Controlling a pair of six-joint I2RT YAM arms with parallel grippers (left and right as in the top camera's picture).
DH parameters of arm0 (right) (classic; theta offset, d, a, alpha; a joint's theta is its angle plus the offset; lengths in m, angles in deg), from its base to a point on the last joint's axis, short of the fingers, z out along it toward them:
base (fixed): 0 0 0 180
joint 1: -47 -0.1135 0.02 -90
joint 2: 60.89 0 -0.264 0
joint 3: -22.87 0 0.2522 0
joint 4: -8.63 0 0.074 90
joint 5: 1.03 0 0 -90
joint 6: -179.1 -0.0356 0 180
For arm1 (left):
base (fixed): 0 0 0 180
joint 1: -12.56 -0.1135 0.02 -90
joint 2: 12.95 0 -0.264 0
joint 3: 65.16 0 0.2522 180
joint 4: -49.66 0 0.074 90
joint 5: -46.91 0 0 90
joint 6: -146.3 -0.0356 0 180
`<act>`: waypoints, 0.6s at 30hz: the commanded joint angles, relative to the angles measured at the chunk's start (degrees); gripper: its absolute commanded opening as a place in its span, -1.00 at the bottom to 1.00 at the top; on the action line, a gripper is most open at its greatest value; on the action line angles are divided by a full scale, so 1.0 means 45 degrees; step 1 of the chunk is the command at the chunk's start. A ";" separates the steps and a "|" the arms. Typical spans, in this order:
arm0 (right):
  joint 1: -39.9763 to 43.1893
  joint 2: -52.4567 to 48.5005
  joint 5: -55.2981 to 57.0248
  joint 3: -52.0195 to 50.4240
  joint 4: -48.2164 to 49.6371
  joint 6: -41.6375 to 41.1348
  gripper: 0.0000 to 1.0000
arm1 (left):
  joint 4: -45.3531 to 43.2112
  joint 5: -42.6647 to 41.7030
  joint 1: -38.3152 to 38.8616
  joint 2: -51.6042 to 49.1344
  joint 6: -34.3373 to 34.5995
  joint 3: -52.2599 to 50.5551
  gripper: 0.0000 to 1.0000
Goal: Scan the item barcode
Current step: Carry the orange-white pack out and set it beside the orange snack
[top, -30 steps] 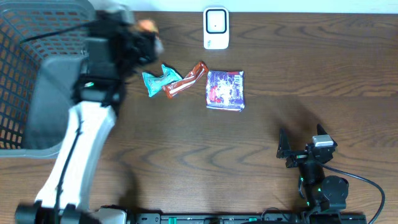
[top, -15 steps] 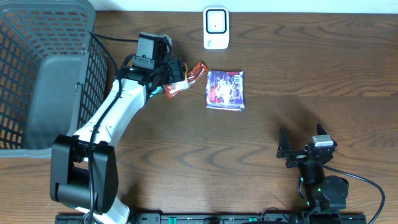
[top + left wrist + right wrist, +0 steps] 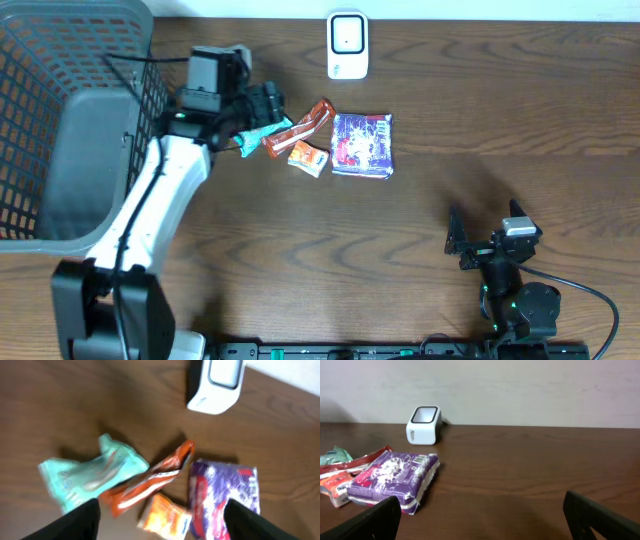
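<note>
The white scanner (image 3: 347, 45) stands at the table's far edge, also in the left wrist view (image 3: 216, 385) and the right wrist view (image 3: 424, 425). Below it lie a teal packet (image 3: 258, 132), a red packet (image 3: 298, 128), a small orange packet (image 3: 307, 157) and a purple pack (image 3: 362, 145). My left gripper (image 3: 262, 108) hovers open over the left of this pile, holding nothing. In its wrist view the orange packet (image 3: 165, 516) lies on the wood between the fingers (image 3: 82, 520). My right gripper (image 3: 487, 225) rests open and empty at the near right.
A grey mesh basket (image 3: 60, 120) fills the far left corner, with the left arm (image 3: 150, 215) running along its right side. Bare wood lies between the purple pack (image 3: 392, 480) and the right gripper (image 3: 482, 510).
The left arm came down over the pile of packets and its jaws opened. The orange packet it carried now lies on the table by the red packet.
</note>
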 commanded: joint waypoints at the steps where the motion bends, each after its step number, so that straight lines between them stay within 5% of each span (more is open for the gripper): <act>1: 0.0053 0.0063 -0.0078 -0.0044 -0.0010 -0.0180 0.99 | 0.1122 0.0083 -0.0481 0.0369 -0.0078 0.0039 0.77; 4: 0.0053 0.0063 -0.0078 -0.0044 -0.0010 -0.0180 0.99 | 0.2278 0.0087 -0.0699 0.0364 -0.0078 0.0029 0.96; 14: 0.0049 0.0063 -0.0107 -0.0044 0.0661 -0.0335 0.99 | 0.3696 0.0083 -0.0767 0.0364 -0.0078 0.0029 0.95; 18: 0.0049 0.0063 -0.5328 -0.0044 0.2361 -0.5741 0.99 | 0.3696 0.0083 -0.0767 0.0364 -0.0078 0.0029 0.96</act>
